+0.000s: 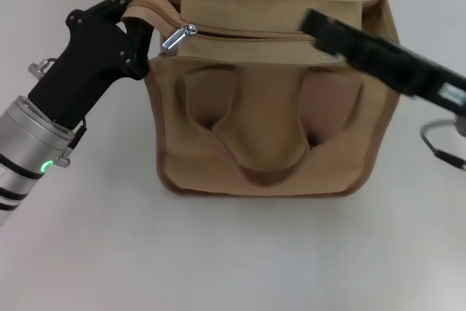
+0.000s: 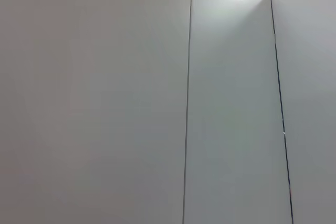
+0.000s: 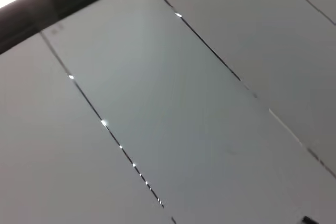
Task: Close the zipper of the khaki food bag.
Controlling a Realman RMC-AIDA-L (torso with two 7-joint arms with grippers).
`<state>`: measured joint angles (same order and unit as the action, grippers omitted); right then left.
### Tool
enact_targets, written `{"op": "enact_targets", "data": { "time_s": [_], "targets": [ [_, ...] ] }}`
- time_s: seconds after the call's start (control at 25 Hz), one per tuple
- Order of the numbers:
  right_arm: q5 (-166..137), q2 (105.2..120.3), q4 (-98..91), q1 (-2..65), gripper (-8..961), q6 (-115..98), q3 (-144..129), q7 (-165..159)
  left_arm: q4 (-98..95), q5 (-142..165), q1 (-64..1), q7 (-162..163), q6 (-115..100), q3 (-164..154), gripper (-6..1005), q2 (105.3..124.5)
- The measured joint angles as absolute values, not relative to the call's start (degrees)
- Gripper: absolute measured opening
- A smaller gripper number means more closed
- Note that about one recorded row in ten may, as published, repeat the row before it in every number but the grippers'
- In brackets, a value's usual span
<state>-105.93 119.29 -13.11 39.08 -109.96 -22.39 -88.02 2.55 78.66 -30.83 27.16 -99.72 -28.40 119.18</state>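
The khaki food bag (image 1: pixel 266 118) stands upright on the white table, a handle hanging down the front. The zipper (image 1: pixel 247 32) runs along the top panel, and its silver slider and pull tab (image 1: pixel 179 36) sit near the bag's left end. My left gripper (image 1: pixel 137 6) is at the bag's top left corner, shut on the fabric end of the zipper there. My right gripper (image 1: pixel 314 22) reaches in from the right over the bag's top right part and shows blurred. Both wrist views show only pale wall panels.
The white table (image 1: pixel 233 253) stretches in front of and beside the bag. A grey cable loop (image 1: pixel 435 140) lies at the right edge. A tiled wall stands behind the bag.
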Motion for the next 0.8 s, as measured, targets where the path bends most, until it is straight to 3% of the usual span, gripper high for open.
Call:
{"op": "enact_targets", "data": {
  "time_s": [0.28, 0.52, 0.8],
  "targets": [
    [-105.98, 119.28, -14.27, 42.43, 759, -106.84, -27.36, -97.13, 2.99, 78.77, -30.87, 27.17, -99.91, -28.39, 27, 119.18],
    [-105.11, 119.19, -14.56, 44.18, 759, -105.18, -27.02, -130.35, 2.99, 78.79, -31.32, 27.48, -100.58, -27.91, 30, 119.18],
    [-102.23, 119.4, -11.73, 44.87, 758, -99.05, -27.23, -141.89, 2.99, 79.14, -32.0, 27.36, -101.83, -27.86, 34, 119.18]
  ]
}}
